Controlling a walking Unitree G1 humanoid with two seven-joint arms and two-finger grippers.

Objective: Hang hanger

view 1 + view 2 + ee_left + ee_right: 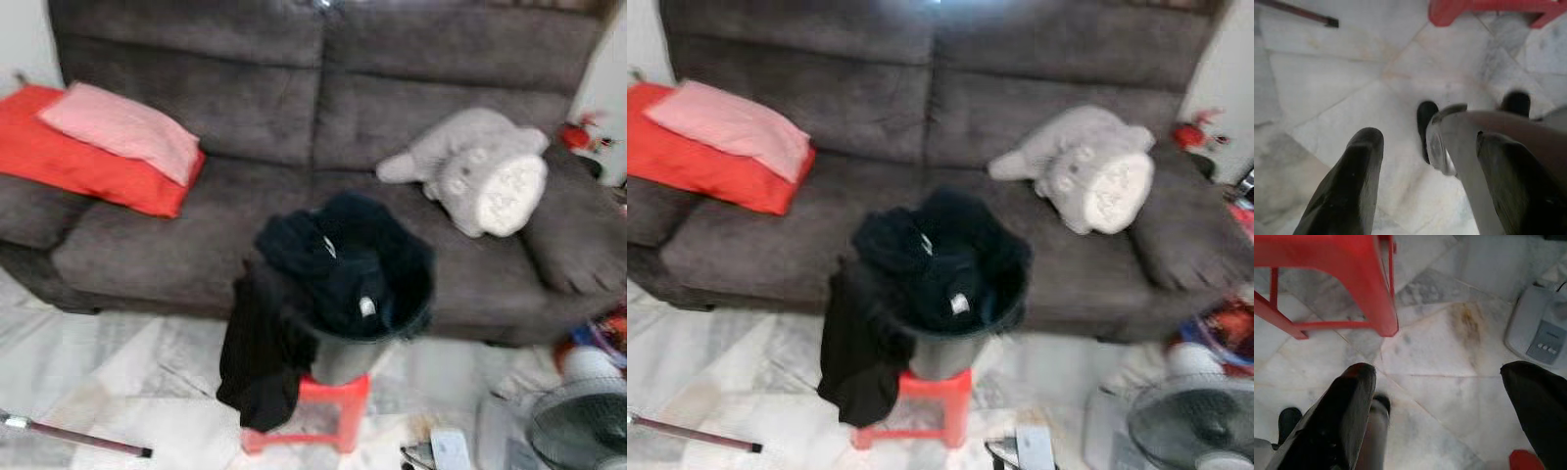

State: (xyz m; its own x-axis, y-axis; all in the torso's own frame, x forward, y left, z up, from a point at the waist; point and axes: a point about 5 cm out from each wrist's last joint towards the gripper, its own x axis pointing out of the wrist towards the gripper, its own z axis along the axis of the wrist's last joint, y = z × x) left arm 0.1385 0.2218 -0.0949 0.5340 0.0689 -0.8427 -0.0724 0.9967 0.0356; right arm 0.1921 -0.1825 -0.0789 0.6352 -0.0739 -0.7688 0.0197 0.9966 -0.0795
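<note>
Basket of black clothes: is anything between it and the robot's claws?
Nothing visible is. The left claw and right claw hang open over the floor near the red stool, and the basket sits on top of that stool.

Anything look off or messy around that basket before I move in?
Yes. Dark clothes overflow the basket, and one piece hangs down past the red stool under it. A rod lies loose on the floor. Both pincers hang open over the tiles.
</note>
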